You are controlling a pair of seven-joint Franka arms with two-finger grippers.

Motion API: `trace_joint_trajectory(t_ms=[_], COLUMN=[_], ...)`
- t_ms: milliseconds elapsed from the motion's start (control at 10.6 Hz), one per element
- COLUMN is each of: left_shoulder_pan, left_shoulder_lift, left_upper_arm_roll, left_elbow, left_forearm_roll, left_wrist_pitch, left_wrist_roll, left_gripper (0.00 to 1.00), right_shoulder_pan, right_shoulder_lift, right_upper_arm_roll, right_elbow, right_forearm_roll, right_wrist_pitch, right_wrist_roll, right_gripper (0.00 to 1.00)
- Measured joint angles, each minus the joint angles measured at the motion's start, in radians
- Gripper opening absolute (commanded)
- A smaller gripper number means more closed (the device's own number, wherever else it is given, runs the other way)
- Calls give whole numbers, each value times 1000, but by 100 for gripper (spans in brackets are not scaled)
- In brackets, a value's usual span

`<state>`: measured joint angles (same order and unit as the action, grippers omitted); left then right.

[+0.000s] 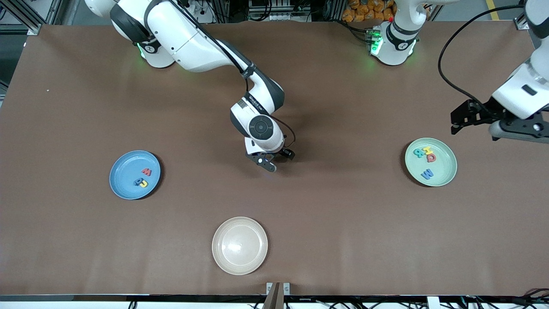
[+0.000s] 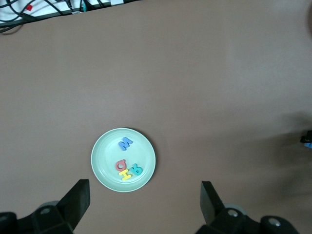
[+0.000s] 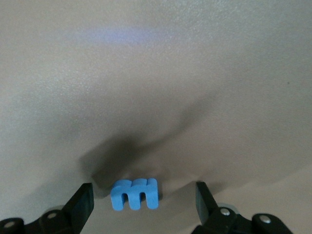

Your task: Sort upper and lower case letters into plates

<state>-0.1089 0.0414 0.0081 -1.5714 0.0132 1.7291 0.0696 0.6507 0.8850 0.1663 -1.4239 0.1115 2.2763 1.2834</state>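
letter m, blue, flat on table mid-way between plates, sits between right gripper fingers, jaws wide, not yet gripping. you close along its long axis. left gripper moves, open, near green plate.

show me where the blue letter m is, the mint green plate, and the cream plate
blue letter m [image 3: 135, 194]: right wrist view, on its middle leg, between the right gripper's open fingers.
mint green plate [image 1: 446, 171]: front view, on bare inner floor beside the letters.
cream plate [image 1: 239, 245]: front view, on its bare centre.
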Motion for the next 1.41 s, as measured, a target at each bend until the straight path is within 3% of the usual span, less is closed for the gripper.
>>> trace_joint_trajectory(t_ms=[188,470,658,846,1409], left_shoulder_pan=[-5,-19,-23,-23,-22], left_shoulder_lift=[-15,-33,-36,-35,-35], left_upper_arm_roll=[27,33,33,33,34], left_elbow=[0,1,11,12,12], left_forearm_roll=[-2,-2,-2,-2,-2], left_wrist_pitch=[-2,-26,-38,-43,-68], left_wrist_roll=[-20,-30,-31,-31,-82], left_gripper=[100,100,100,100,100], right_shoulder_pan=[0,0,1,1,-7], right_shoulder_lift=[2,2,2,1,1], right_upper_arm_roll=[0,0,0,1,-8], right_elbow=[3,13,17,23,39], right_forearm_roll=[-2,-5,-6,-9,-17], right_wrist_pitch=[1,-1,0,-1,-17], right_wrist_roll=[0,0,1,1,1], right_gripper=[72,54,34,0,0])
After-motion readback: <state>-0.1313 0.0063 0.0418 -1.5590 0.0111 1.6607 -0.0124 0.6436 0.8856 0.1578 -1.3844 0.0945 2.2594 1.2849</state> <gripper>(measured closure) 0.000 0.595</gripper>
